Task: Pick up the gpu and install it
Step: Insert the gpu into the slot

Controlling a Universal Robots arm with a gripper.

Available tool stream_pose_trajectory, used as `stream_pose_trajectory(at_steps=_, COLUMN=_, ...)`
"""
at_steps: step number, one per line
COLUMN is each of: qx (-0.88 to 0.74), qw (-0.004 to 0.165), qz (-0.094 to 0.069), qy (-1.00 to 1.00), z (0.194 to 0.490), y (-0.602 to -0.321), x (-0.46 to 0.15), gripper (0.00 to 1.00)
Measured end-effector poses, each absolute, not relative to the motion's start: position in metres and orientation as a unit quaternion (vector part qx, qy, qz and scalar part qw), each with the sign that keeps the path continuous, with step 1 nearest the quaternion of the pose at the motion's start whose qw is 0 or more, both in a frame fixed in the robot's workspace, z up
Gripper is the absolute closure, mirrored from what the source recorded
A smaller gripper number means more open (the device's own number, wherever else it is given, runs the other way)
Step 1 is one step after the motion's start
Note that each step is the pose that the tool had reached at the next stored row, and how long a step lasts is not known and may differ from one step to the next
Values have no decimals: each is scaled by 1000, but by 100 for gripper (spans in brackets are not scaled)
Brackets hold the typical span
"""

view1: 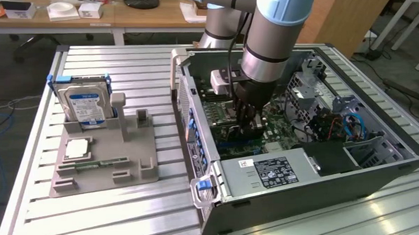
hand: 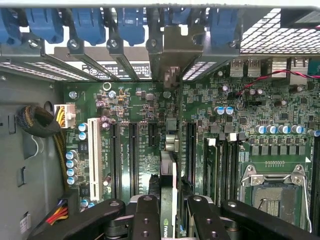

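Note:
The gpu [hand: 170, 150] is a thin green card seen edge-on, held upright between my two black fingers [hand: 148, 210]. My gripper [hand: 169, 192] is shut on it. The card runs over the green motherboard [hand: 145, 105], between the long black expansion slots [hand: 134, 155], and its metal end reaches the rear bracket openings [hand: 171, 75]. I cannot tell whether its lower edge sits in a slot. In the exterior view my gripper [view1: 245, 130] reaches straight down into the open computer case [view1: 375, 170], low over the board, and hides the card there.
Blue slot latches [hand: 130, 25] line the case's rear wall. A CPU socket [hand: 275, 185] and a black cable bundle [hand: 37, 122] flank the slots. At the exterior view's left, a grey holder [view1: 124, 161] carries a hard drive [view1: 84, 105], a memory stick [view1: 93, 165] and a chip [view1: 78, 148].

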State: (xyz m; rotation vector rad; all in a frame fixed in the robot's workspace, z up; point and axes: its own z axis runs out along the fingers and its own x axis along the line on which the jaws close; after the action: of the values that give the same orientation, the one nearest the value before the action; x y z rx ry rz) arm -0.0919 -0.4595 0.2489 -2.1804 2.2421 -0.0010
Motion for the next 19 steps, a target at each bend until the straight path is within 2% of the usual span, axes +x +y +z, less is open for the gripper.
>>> stream_pose_trajectory(at_steps=19, qx=-698, qw=7, qz=0, qy=716, z=244, y=-459, x=-92, gripper=74)
